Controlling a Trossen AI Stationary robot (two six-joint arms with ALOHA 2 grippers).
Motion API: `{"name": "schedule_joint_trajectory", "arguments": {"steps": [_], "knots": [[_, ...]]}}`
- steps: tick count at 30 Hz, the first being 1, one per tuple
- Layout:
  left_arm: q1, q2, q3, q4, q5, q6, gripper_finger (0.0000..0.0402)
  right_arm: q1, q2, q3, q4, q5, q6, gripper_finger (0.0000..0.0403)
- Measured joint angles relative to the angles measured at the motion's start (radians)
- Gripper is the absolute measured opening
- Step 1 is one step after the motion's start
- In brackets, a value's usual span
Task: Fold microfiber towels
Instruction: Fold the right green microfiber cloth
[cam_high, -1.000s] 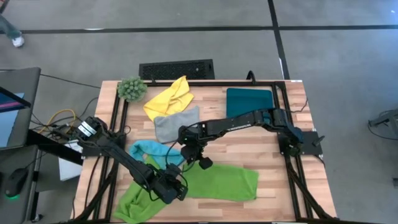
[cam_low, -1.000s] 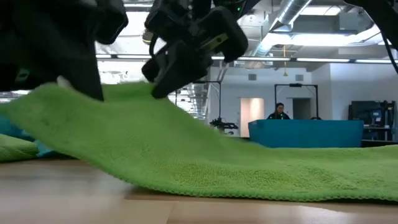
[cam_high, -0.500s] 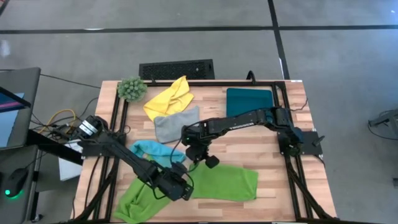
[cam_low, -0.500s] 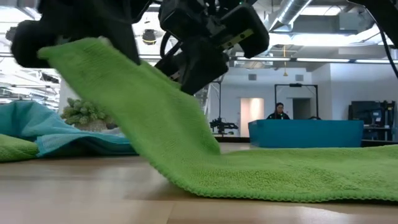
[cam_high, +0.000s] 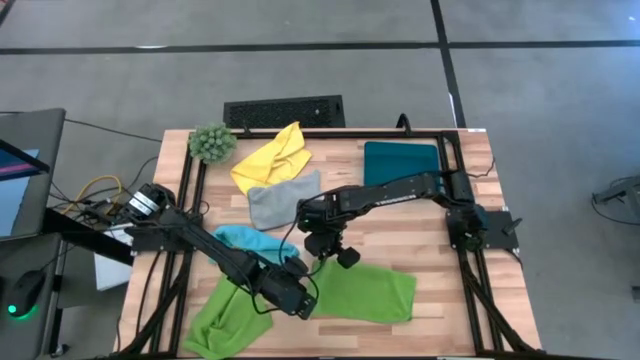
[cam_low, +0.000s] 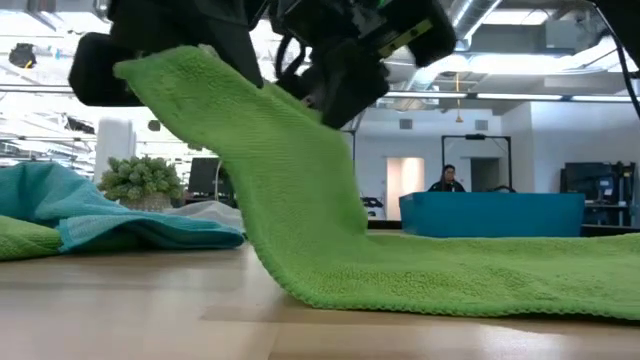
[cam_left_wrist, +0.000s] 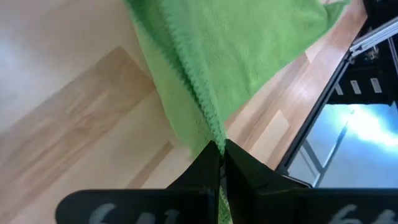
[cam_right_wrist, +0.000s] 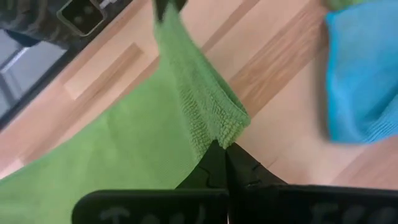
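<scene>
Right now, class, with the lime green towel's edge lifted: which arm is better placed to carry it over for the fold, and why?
Neither alone. Both the left gripper and right gripper are shut on the lime green towel, each pinching the same raised edge, so they should travel together.

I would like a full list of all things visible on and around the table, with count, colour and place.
Lime green towel: one, front middle, edge lifted by both grippers.
Second lime green towel: one, front left.
Light blue towel: one, left of middle.
Grey towel: one, middle.
Yellow towel: one, back.
Dark teal bin: one, back right.
Plant ball: one, green, back left corner.
Keyboard: one, black, behind table.
Person: one, far in room.
Left gripper: shut on towel.
Right gripper: shut on towel.
</scene>
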Motion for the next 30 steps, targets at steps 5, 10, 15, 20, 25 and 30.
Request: {"name": "schedule_joint_trajectory", "arguments": {"steps": [5, 10, 15, 20, 25, 30], "knots": [[0.010, -0.001, 0.000, 0.029, -0.006, 0.010, 0.0000, 0.001, -0.017, -0.001, -0.053, 0.002, -0.005, 0.0002], [0.021, 0.000, 0.000, 0.075, -0.007, 0.052, 0.0000, 0.008, -0.021, 0.000, -0.105, 0.015, -0.017, 0.0002], [0.036, 0.000, 0.000, 0.086, -0.019, 0.087, 0.0000, 0.015, -0.021, 0.000, -0.174, 0.024, -0.020, 0.0002], [0.044, -0.001, 0.000, 0.130, -0.018, 0.134, 0.0000, 0.034, -0.038, -0.002, -0.209, 0.028, -0.024, 0.0002], [0.050, 0.000, 0.000, 0.134, -0.019, 0.159, 0.0000, 0.040, -0.091, -0.001, -0.216, 0.051, 0.009, 0.0002], [0.062, 0.000, 0.000, 0.145, -0.026, 0.195, 0.0000, 0.040, -0.168, -0.060, -0.177, 0.054, 0.072, 0.0001]]}}
